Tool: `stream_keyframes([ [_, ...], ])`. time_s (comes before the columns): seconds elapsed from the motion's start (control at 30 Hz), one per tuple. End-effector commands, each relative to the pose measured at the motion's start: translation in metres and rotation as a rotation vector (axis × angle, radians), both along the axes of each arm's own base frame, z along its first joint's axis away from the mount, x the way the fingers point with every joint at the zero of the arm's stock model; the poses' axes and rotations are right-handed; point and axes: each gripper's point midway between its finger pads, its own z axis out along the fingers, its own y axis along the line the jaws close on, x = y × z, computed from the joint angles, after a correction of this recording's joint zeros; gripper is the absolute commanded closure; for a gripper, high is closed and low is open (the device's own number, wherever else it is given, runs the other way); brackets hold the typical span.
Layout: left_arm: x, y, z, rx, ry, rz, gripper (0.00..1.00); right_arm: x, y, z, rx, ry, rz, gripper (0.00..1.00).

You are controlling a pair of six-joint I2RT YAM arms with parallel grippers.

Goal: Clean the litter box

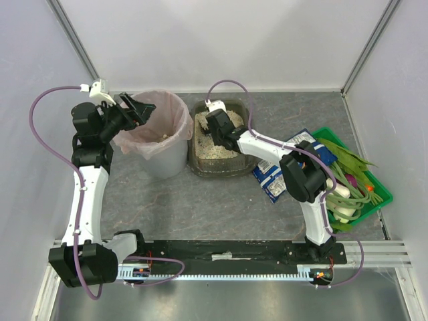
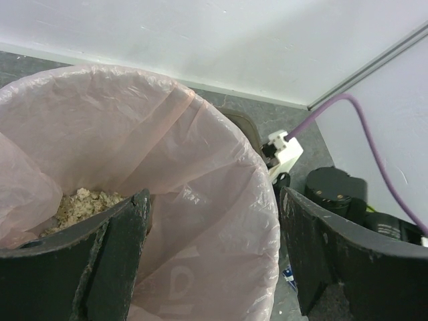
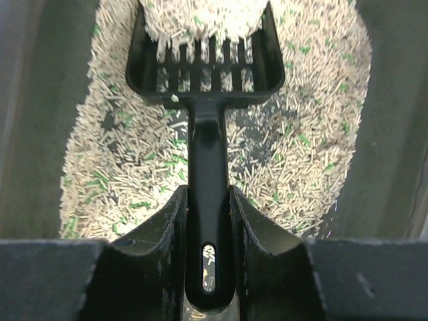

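Note:
The litter box (image 1: 199,167), a dark tray of pale pellets with green bits, sits at the back centre. My right gripper (image 1: 219,125) hangs over it, shut on the handle of a black slotted scoop (image 3: 206,144). The scoop's head (image 3: 200,63) carries a heap of pellets just above the litter (image 3: 301,154). My left gripper (image 2: 214,207) stands open over the back left of the round pink-lined bin (image 1: 162,137), and neither finger pinches the liner (image 2: 167,147). Some litter (image 2: 80,204) lies at the bottom of the bin.
The bin stands close to the litter box on its left. A blue-and-white packet (image 1: 273,178) lies right of the tray, and beyond it a green crate (image 1: 382,194) of vegetables. White walls close off the back and both sides. A purple cable (image 2: 364,127) runs by the left wrist.

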Motion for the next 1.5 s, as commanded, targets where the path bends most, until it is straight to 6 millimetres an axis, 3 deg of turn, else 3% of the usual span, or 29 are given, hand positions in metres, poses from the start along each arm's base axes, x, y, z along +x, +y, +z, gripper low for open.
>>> stream_keyframes([
  [0.0, 0.003, -0.001, 0.01, -0.02, -0.036, -0.011, 0.16, 0.001, -0.012, -0.017, 0.005, -0.031, -0.065, 1.0],
  [0.77, 0.003, -0.003, 0.009, -0.031, -0.035, -0.026, 0.16, 0.006, 0.02, -0.01, 0.065, -0.135, 0.0, 1.0],
  [1.07, 0.003, -0.004, 0.009, -0.04, -0.032, -0.032, 0.16, -0.011, 0.011, -0.024, -0.022, -0.013, -0.012, 1.0],
  [1.47, 0.002, -0.005, 0.009, -0.046, -0.033, -0.037, 0.16, -0.031, -0.003, 0.001, -0.006, 0.012, -0.044, 1.0],
])
